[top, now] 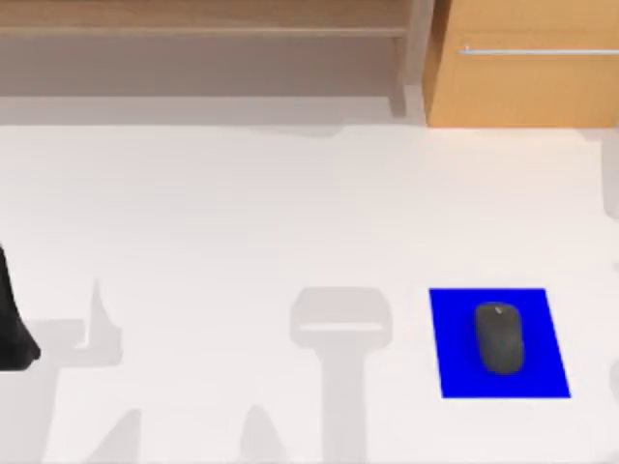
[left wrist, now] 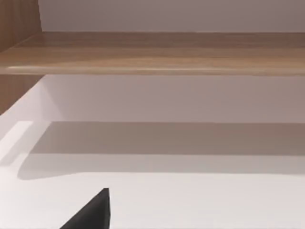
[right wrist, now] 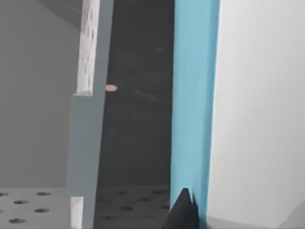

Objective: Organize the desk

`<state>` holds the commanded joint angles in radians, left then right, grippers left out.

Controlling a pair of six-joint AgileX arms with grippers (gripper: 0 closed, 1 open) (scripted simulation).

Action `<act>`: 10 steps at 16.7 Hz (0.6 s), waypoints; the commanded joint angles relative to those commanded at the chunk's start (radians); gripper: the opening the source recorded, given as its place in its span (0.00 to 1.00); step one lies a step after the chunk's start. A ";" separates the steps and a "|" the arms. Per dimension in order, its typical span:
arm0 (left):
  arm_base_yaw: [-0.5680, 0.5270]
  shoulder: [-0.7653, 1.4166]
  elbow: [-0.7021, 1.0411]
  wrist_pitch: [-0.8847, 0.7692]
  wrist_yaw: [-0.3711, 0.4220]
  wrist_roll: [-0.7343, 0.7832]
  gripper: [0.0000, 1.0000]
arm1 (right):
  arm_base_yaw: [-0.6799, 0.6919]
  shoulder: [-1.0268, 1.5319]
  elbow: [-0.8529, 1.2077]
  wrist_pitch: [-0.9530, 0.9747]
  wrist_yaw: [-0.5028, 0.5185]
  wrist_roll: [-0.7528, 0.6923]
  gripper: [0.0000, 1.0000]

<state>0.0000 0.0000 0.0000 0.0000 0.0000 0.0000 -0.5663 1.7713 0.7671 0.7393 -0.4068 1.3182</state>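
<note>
**Mouse on its mat, our arms at the desk's edges**

We see the desk (top: 242, 213) spread wide and white beneath us, with its light-wood shelf (top: 203, 34) along the far side on the left and the drawer unit (top: 522, 68) at the far right, a thin metal handle (top: 537, 50) across its front. Toward the near right of the desk lies a blue mat (top: 455, 367), flat on the white surface. A dark grey mouse (top: 499, 337) rests on the mat, roughly in its middle, with its long axis running near to far.

Our left arm (top: 14, 324) shows as a dark shape at the left edge of the desk, well apart from the mat. From its wrist we look across the white desktop toward the shelf board (left wrist: 152, 52), and one dark fingertip of the left gripper (left wrist: 93, 212) juts into the picture; we cannot tell how its claw stands.

From the right wrist we see a dark tip of the right gripper (right wrist: 181, 212) against a light blue upright edge (right wrist: 195, 95); whether that claw is spread or pressed together, we cannot tell either.
</note>
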 joint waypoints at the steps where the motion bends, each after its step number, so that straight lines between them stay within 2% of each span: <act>1: 0.000 0.000 0.000 0.000 0.000 0.000 1.00 | 0.011 0.014 0.020 -0.008 -0.009 0.021 0.00; 10: 0.000 0.000 0.000 0.000 0.000 0.000 1.00 | 0.045 0.110 0.129 -0.040 -0.056 0.127 0.00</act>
<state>0.0000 0.0000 0.0000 0.0000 0.0000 0.0000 -0.5216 1.8815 0.8957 0.6994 -0.4627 1.4456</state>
